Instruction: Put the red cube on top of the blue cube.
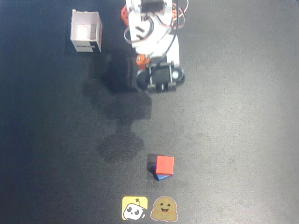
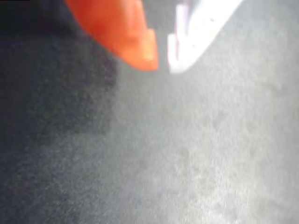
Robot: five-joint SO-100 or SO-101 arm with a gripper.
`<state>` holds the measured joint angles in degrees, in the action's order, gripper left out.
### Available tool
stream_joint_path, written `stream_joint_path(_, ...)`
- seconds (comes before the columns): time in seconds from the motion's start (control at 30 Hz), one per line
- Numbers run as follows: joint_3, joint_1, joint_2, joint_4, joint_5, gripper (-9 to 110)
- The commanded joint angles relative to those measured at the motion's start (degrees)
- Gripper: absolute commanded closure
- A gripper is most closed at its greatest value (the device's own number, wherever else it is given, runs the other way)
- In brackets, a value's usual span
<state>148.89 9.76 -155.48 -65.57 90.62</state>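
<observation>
The red cube (image 1: 165, 164) rests on top of the blue cube (image 1: 162, 177) near the front of the table in the overhead view; only a sliver of blue shows under it. The arm (image 1: 156, 51) is folded back at the top of that view, far from the cubes. In the wrist view the gripper (image 2: 162, 65) points down at bare table. Its orange finger (image 2: 126, 32) and white finger (image 2: 196, 32) stand almost together with nothing between them. Neither cube appears in the wrist view.
An open white box (image 1: 86, 31) stands at the back left in the overhead view. Two stickers lie at the front edge, a yellow one (image 1: 134, 208) and a brown one (image 1: 164, 209), just below the cubes. The table is a dark mat.
</observation>
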Motion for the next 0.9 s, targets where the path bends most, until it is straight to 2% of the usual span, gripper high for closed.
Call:
stream_joint_path(0.0, 3.16, 0.18, -8.96, -1.85, -0.97, 101)
stream_joint_path(0.23, 9.84, 0.44, -21.71, -5.98, -4.75, 101)
stream_joint_path(0.87, 15.73, 0.53, -21.71, -6.77, -8.26, 101)
